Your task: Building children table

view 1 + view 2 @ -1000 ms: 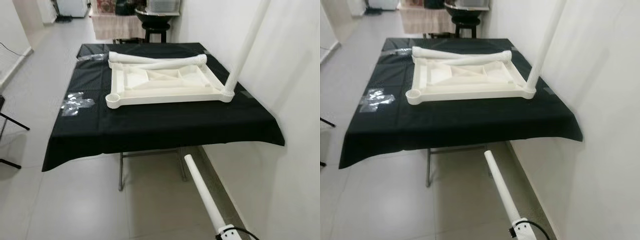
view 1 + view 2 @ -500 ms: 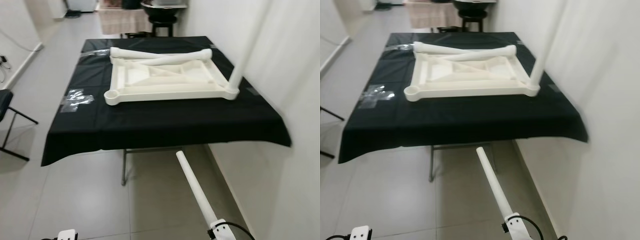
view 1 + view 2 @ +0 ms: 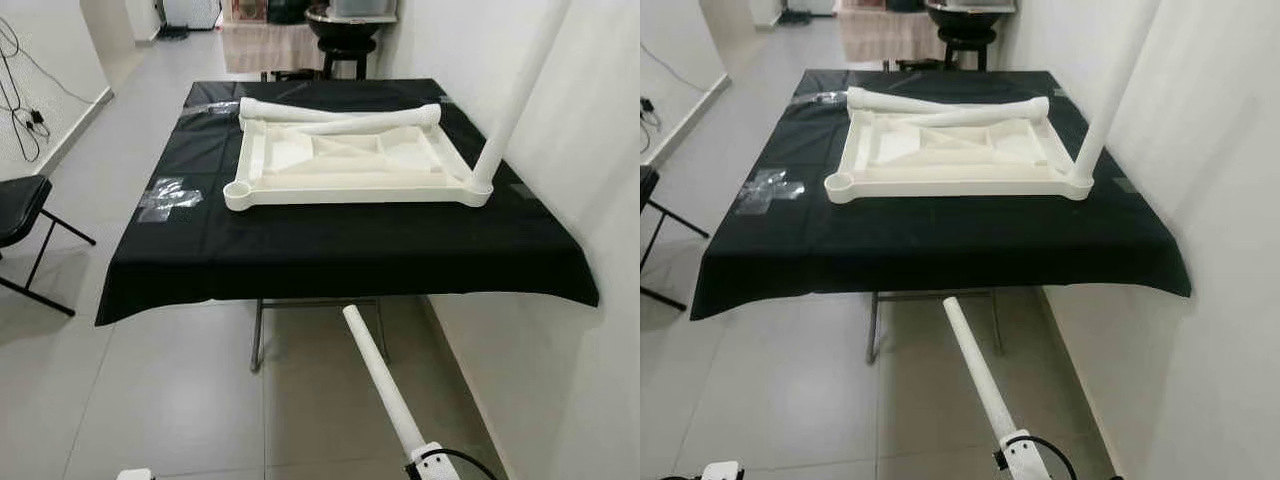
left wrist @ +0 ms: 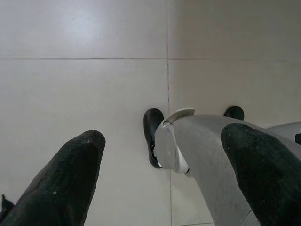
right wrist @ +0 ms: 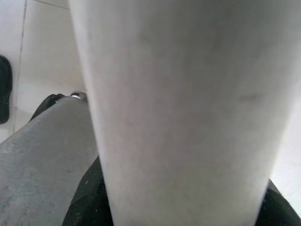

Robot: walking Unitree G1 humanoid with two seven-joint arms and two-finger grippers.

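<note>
My right gripper (image 5: 188, 197) is mostly hidden behind the smooth white leg tube (image 3: 382, 380) it clenches; its long axis runs up and forward toward the table (image 3: 330, 250), slightly left. My left gripper (image 4: 164, 188) hangs over the tiled floor (image 3: 150, 390), fingers spread, holding nothing. Beyond, a black cloth covers the table. On it lies the upturned white tabletop frame (image 3: 350, 165), ribbed underneath, with round corner sockets. One leg (image 3: 515, 95) stands upright in its near right socket, top cut off; two more tubes (image 3: 340, 115) lie along the far edge.
</note>
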